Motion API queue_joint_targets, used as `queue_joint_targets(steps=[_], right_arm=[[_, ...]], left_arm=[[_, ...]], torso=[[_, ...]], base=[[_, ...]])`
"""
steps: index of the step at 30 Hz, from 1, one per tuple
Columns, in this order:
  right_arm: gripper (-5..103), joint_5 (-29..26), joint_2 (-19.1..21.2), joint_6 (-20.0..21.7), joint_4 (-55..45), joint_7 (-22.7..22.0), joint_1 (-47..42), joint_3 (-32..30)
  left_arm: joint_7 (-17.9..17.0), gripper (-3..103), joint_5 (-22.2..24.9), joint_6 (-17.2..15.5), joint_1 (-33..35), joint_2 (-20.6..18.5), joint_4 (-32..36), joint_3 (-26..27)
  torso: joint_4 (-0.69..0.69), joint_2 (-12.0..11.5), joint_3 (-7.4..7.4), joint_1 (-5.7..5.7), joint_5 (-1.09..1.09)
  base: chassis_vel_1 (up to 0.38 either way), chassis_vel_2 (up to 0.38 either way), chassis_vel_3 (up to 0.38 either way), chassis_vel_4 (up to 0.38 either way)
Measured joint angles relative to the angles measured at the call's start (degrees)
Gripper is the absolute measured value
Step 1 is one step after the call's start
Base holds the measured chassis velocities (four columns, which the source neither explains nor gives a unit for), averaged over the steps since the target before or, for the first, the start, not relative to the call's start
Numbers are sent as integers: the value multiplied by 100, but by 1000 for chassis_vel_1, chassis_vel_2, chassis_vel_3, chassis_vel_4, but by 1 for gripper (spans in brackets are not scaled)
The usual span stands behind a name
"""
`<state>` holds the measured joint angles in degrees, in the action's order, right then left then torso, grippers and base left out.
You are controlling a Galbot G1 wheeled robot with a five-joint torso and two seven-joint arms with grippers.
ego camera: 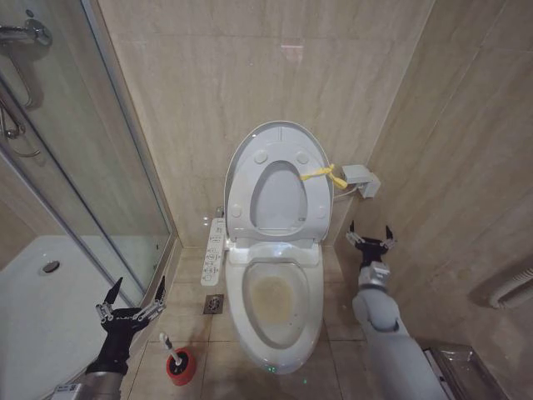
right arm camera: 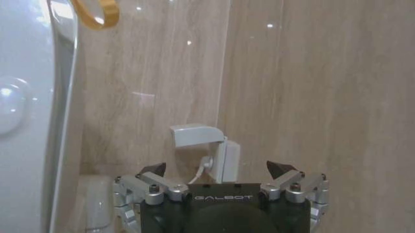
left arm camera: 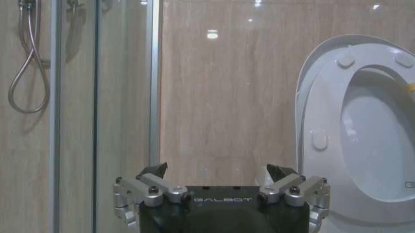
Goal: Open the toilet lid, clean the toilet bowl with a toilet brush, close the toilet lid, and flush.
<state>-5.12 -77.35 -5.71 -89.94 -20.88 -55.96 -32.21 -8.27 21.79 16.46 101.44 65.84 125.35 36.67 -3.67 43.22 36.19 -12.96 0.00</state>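
Beside toilet bowl (ego camera: 277, 310) | 1 toilet lid (ego camera: 243, 160) raised | 1 toilet brush (ego camera: 171, 349) | 2 end effectors: left (ego camera: 130, 310), right (ego camera: 371, 240), spread, empty

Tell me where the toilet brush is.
Head view: the toilet brush stands in its red holder on the floor, left of the toilet bowl.

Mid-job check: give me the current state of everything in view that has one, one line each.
toilet lid: raised, upright against the wall, yellow strap at its edge.
seat ring: raised with the lid.
toilet bowl: uncovered, yellowish stain inside.
toilet brush: standing in its red holder on the floor, untouched.
left gripper: open, empty, above the brush.
right gripper: open, empty, right of the toilet.
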Motion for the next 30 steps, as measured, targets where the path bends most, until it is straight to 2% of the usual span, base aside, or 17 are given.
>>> queue_joint_targets(steps=[10,19,30], right_arm=[[100,51,121,203,802,-350,1161,391],[100,66,187,122,1500,-341,1949,514],[100,120,2,68,2176,-326,2806,900]], left_arm=[[0,100,0,0,0,0,0,0],[0,100,0,0,0,0,0,0],[0,100,0,0,0,0,0,0]], torso=[[0,0,0,0,0],[0,0,0,0,-1],[1,0,0,0,-1]], base=[[0,0,0,0],[0,0,0,0],[0,0,0,0]])
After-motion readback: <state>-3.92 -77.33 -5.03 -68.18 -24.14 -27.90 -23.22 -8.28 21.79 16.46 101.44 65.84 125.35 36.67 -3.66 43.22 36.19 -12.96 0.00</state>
